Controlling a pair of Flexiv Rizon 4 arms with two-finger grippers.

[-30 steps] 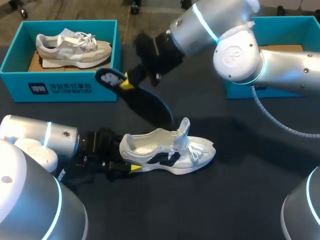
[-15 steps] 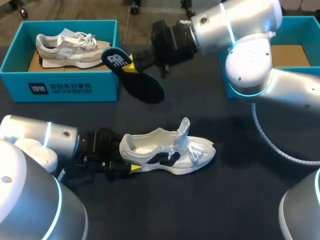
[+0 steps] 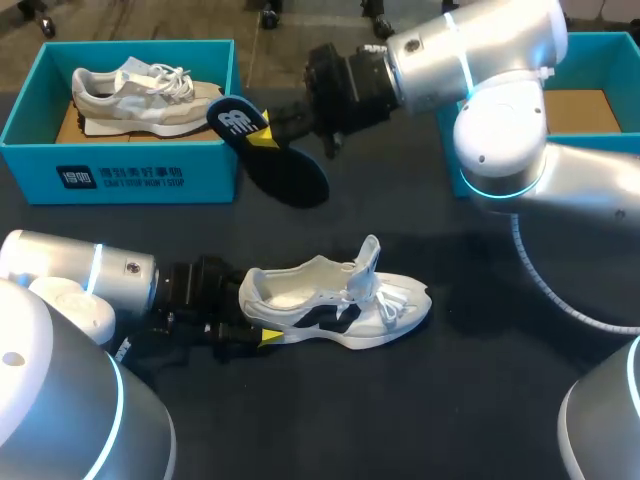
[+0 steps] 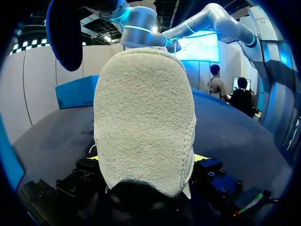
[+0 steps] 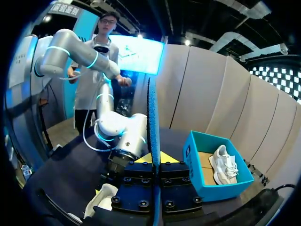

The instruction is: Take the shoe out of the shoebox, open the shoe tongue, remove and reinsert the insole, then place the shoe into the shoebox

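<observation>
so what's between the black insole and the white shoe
Nothing: in the head view only bare black tabletop separates the black insole from the white sneaker.

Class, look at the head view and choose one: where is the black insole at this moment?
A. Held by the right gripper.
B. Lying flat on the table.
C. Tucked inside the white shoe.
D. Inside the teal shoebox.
A: the right gripper is shut on the black insole, holding it well apart from the white shoe.
</observation>
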